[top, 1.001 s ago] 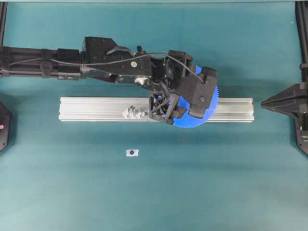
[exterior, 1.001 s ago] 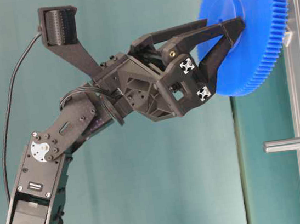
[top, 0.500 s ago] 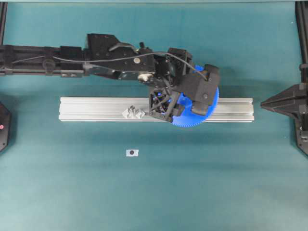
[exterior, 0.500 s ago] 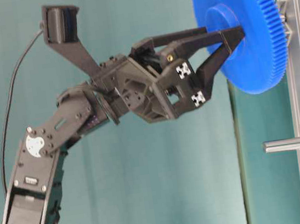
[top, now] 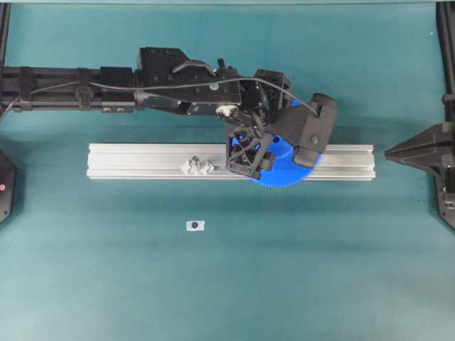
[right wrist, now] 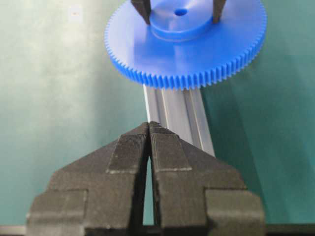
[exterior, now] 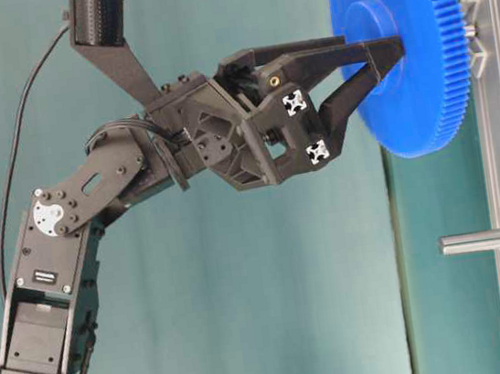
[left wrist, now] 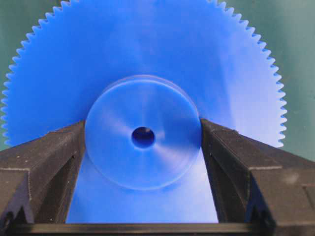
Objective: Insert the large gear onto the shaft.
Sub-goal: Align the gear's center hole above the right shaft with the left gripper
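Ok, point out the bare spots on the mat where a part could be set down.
Free: the mat in front of the rail, except one small tag; and the strip behind the arm. Crowded: the rail's middle, where the left gripper holds the large gear beside the clear mount.

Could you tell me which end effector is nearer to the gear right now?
Left. The left end effector grips the gear by its raised hub over the rail. The right end effector sits shut beyond the rail's right end, apart from the gear.
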`<action>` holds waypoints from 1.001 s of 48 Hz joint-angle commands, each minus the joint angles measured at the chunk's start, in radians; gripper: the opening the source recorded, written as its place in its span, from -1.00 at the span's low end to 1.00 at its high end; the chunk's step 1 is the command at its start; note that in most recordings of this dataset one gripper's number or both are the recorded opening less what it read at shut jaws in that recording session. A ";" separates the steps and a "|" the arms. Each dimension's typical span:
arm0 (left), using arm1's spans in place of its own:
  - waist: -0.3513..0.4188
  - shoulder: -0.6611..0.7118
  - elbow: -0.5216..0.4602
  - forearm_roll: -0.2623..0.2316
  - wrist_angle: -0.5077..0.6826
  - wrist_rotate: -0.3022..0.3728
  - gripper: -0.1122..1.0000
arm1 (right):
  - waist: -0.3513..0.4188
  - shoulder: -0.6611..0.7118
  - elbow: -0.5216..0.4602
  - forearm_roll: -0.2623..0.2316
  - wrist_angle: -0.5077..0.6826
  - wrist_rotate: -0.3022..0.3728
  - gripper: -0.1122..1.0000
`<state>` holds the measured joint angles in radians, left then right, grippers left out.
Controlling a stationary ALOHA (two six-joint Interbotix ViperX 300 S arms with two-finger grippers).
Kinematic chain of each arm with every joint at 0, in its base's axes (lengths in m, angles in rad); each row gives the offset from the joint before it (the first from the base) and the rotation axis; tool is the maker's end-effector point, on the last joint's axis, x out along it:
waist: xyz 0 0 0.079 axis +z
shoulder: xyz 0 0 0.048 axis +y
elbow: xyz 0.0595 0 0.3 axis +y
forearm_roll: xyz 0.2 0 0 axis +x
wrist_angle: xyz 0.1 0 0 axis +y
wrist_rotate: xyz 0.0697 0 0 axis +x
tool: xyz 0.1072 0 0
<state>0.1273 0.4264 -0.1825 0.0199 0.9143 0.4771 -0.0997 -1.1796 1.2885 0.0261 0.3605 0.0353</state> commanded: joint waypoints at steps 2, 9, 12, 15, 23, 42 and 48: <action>0.006 0.006 -0.002 0.002 0.003 0.000 0.62 | 0.000 0.006 -0.008 0.000 -0.012 0.009 -0.64; 0.008 0.014 -0.015 0.002 0.002 -0.002 0.62 | 0.000 0.006 -0.008 0.000 -0.015 0.009 -0.64; 0.008 0.014 -0.017 0.002 0.002 -0.003 0.62 | 0.000 0.006 -0.008 0.000 -0.015 0.009 -0.64; 0.006 0.014 -0.017 0.002 0.002 -0.003 0.62 | 0.000 0.006 -0.008 0.000 -0.014 0.009 -0.64; 0.008 0.014 -0.023 0.002 0.002 -0.002 0.61 | 0.000 0.006 -0.008 0.000 -0.014 0.009 -0.64; 0.011 0.026 -0.052 0.002 0.018 -0.009 0.68 | 0.000 0.006 -0.008 0.000 -0.014 0.009 -0.64; 0.011 0.026 -0.069 0.002 0.025 -0.008 0.70 | 0.000 0.006 -0.008 0.000 -0.014 0.009 -0.64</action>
<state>0.1289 0.4541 -0.2378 0.0184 0.9342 0.4694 -0.0997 -1.1796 1.2916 0.0261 0.3543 0.0353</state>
